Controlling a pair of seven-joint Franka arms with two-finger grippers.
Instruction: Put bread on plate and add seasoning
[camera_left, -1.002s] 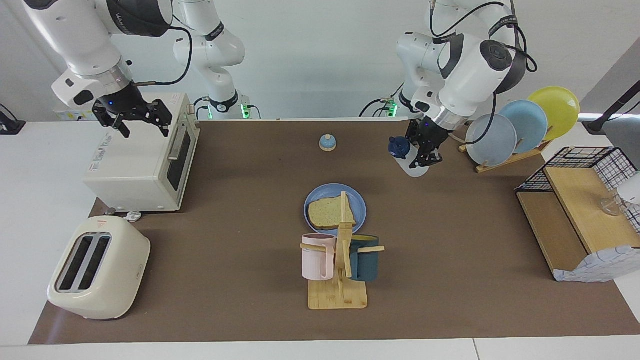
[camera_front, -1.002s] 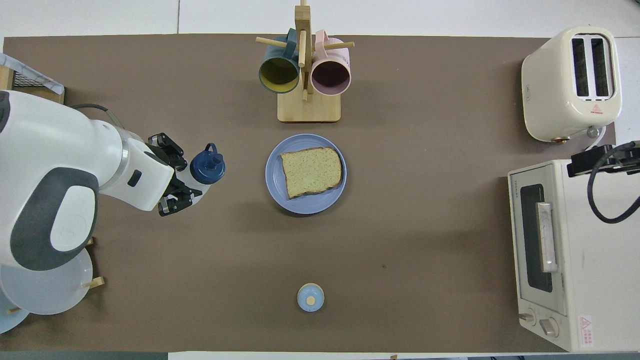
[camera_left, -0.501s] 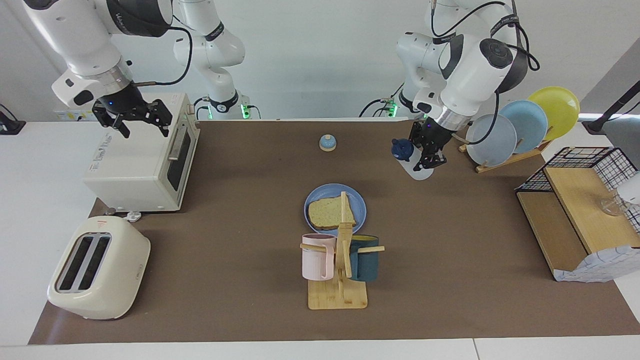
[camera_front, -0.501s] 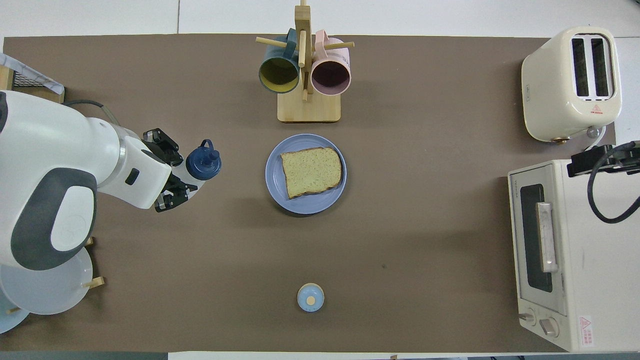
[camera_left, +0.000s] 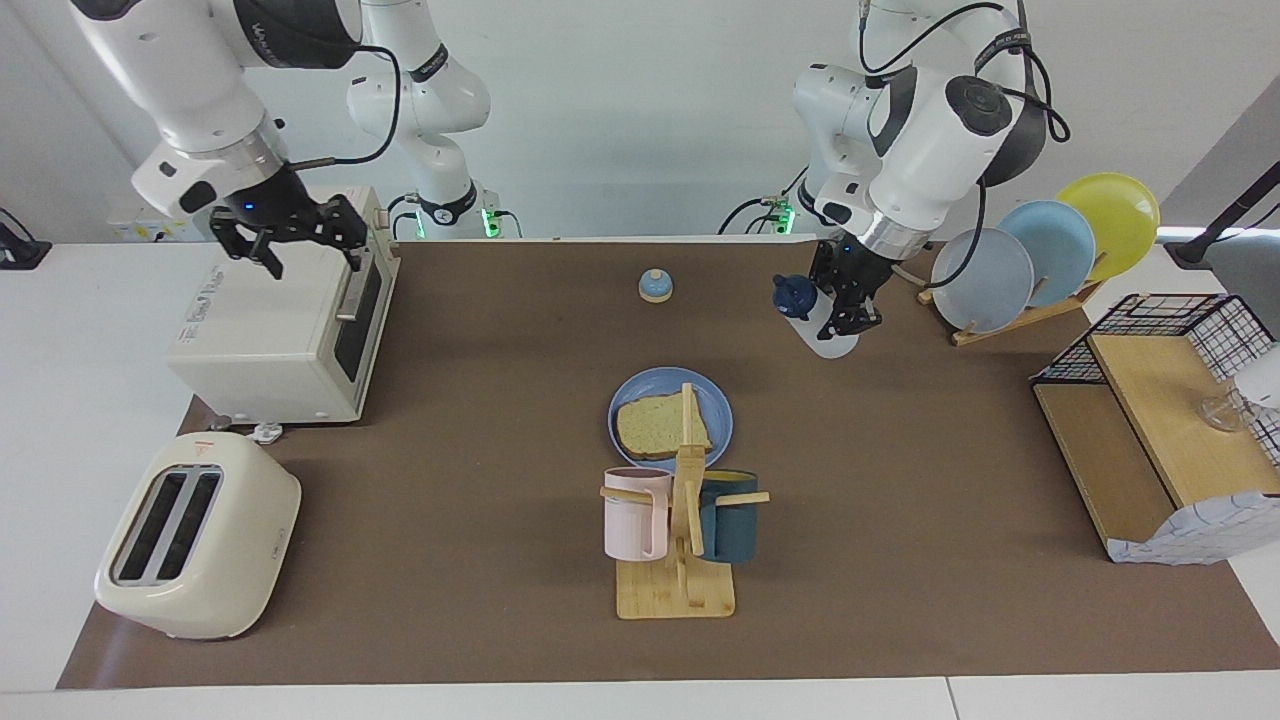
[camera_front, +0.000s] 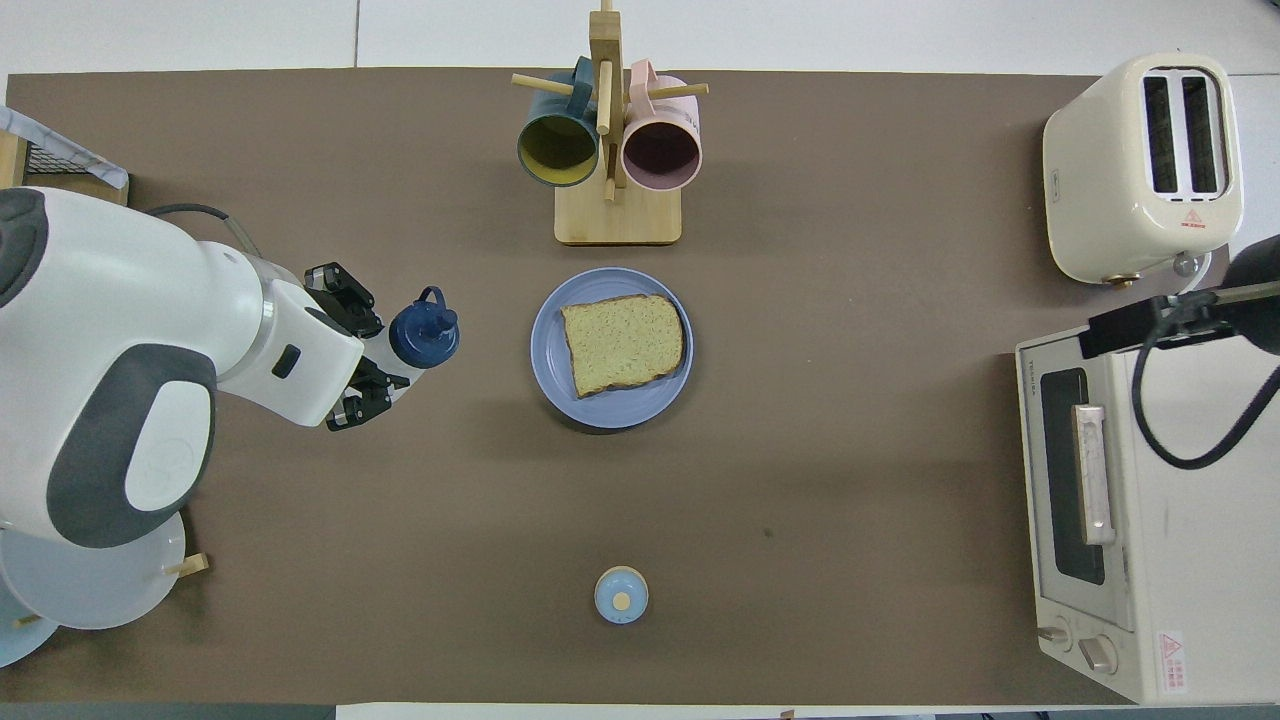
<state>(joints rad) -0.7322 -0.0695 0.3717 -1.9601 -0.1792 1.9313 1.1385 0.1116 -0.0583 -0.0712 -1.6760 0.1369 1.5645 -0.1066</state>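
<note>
our left gripper (camera_left: 843, 300) pinches the seasoning (camera_left: 812, 312), tilted, cap toward the plate (camera_front: 553, 385). the bread (camera_front: 623, 343) lies on it, toward the right arm's end. our right gripper (camera_left: 290, 232), spread, moves over the oven (camera_left: 285, 325).

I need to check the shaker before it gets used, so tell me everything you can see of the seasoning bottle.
The seasoning bottle is small, with a translucent white plastic-looking body and a dark navy cap with a loop. The left claw is shut on its body and holds it tilted in the air, cap pointing toward the right arm's end of the table. Nothing else touches it.
</note>
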